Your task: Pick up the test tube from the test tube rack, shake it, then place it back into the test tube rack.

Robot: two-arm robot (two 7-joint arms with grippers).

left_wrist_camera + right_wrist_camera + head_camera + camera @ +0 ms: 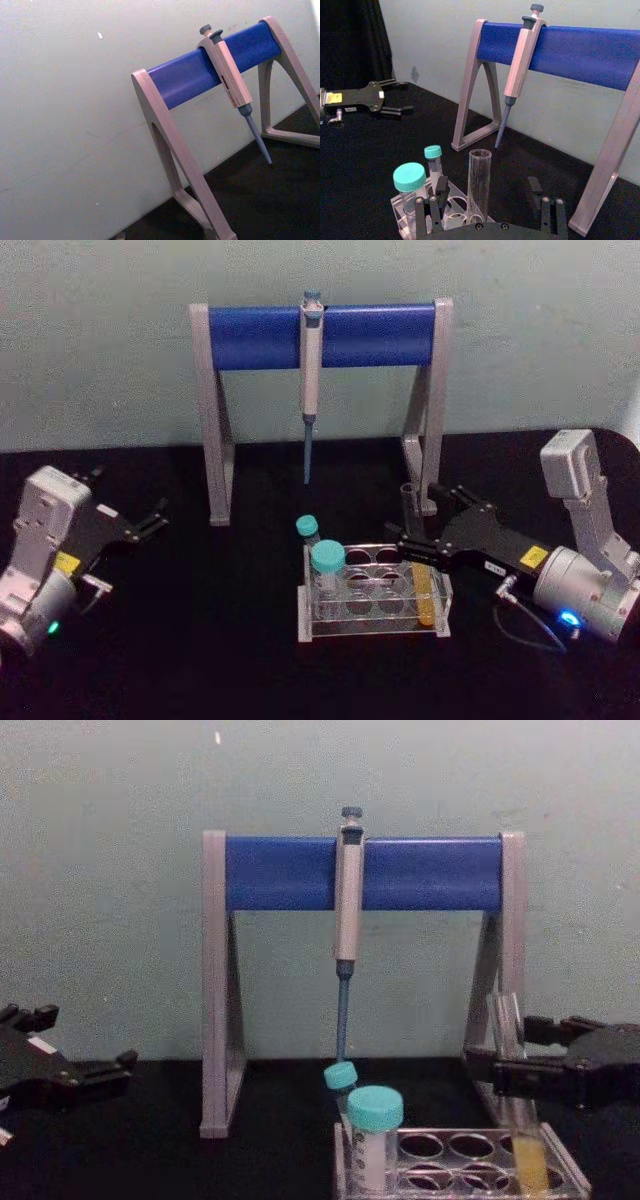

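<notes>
The test tube stands upright in the right end of the clear test tube rack, with yellow-orange liquid in its bottom. Its open top rises well above the rack. My right gripper is open, one finger on each side of the tube's upper part without touching it. In the right wrist view the tube stands between the spread fingers. From the chest, the tube sits at the rack's right end, with the right gripper around it. My left gripper rests open at the far left.
Two teal-capped tubes stand in the rack's left end. Behind the rack is a grey-and-blue pipette stand with a pipette hanging from its bar. The tabletop is black, and a pale wall lies behind it.
</notes>
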